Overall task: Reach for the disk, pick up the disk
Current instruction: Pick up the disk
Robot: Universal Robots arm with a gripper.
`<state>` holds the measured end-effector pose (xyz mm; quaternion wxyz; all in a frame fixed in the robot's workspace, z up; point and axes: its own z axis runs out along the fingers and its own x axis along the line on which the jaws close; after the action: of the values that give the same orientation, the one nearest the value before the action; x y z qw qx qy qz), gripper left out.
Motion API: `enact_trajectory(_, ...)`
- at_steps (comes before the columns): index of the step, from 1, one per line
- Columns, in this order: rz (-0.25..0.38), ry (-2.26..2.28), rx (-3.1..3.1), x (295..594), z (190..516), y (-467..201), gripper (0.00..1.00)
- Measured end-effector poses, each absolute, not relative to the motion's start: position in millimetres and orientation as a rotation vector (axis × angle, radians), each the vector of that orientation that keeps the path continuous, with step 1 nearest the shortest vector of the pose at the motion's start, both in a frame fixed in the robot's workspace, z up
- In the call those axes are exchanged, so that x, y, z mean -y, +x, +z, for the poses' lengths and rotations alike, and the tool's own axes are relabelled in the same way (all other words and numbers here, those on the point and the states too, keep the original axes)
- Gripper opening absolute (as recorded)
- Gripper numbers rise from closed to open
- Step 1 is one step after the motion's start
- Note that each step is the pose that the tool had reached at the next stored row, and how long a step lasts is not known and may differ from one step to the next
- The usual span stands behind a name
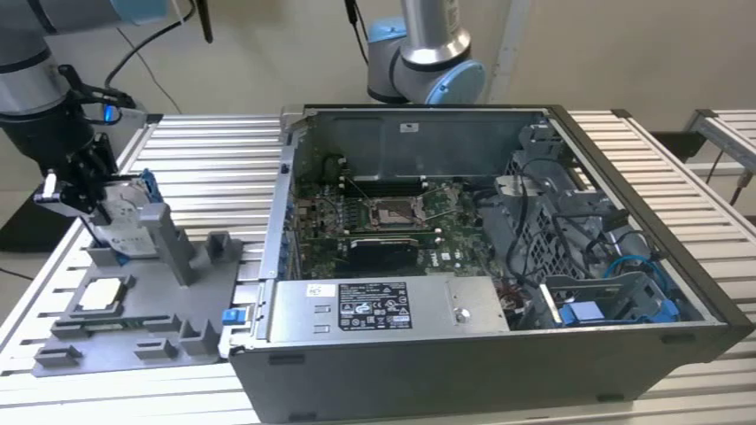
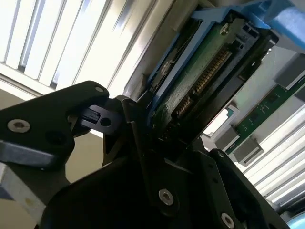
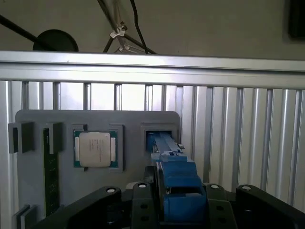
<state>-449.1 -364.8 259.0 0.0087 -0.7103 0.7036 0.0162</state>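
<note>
1. One disk (image 1: 127, 212) stands on edge in a slot of the grey tray (image 1: 142, 332), which lies on the slatted desk (image 1: 212, 159) at the exterior view's left, beside the open computer case (image 1: 473, 363).
2. Its long axis runs roughly upright, leaning a little, with the blue bracket (image 1: 147, 183) at its upper edge.
3. In the second wrist view the disk (image 2: 200, 81) turns its green circuit-board face to the camera, with a row of connector pins running along it and blue bracket at the edges.
4. The black jaws are drawn in against both sides of the disk's bracket and hold it. In the first wrist view the blue edge (image 3: 177, 183) sits tight between them.
5. A black label (image 1: 374, 305) sits on the grey power-supply box (image 1: 473, 305) at the near side of the case. Its print cannot be made out.
6. A small square silver chip (image 3: 94, 149) lies flat in its own tray pocket, just beside the disk's slot. The faint marks on it cannot be read.
7. A green memory strip (image 3: 49, 176) lies in another pocket, on the chip's other side from the disk.
</note>
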Motion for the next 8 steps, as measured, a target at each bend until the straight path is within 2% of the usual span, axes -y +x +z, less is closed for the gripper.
enact_trajectory(8, 0.051, -2.220, -2.199, 365.0, 264.8, -449.1, 0.00)
